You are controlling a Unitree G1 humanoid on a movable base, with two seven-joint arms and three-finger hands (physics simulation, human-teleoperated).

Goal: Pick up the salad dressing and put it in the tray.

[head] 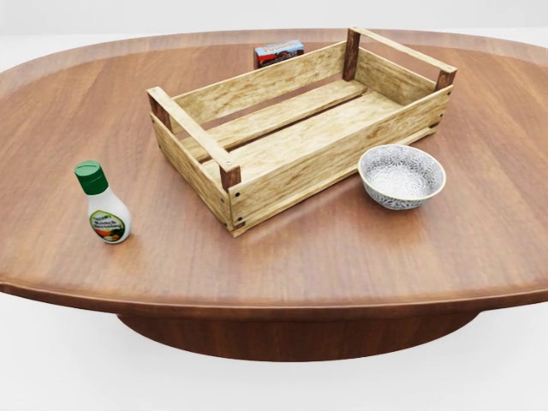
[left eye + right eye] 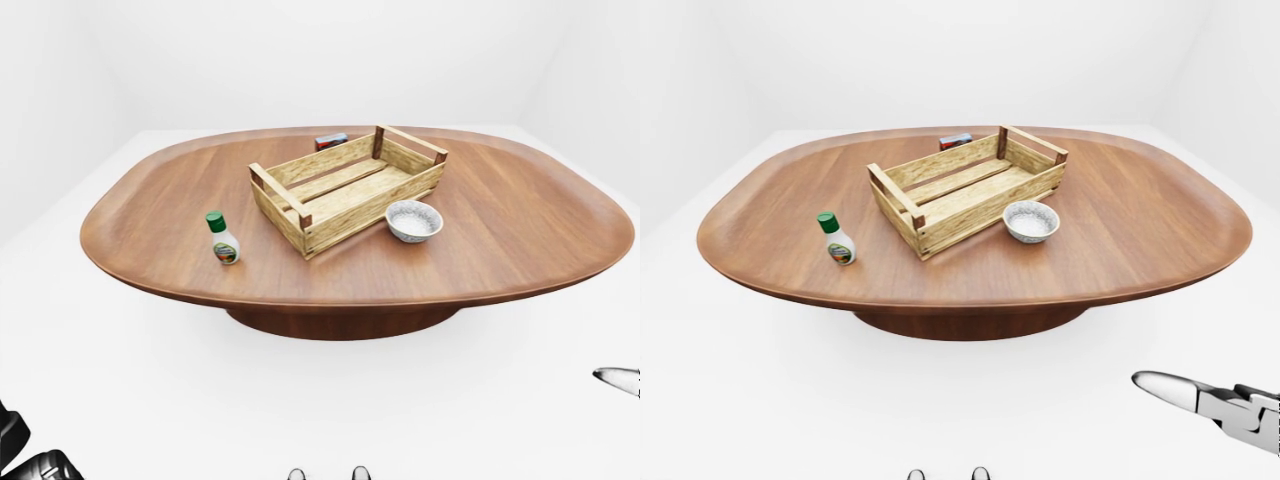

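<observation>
Dressing bottle (image 1: 104,205) stands upright, green cap up, left of tray (image 1: 199,171).

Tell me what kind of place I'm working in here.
Likely a bare simulated test room, not a real kitchen: plain white walls and floor around one oval wooden table, which holds a slatted wooden tray, a dressing bottle and a patterned bowl.
</observation>
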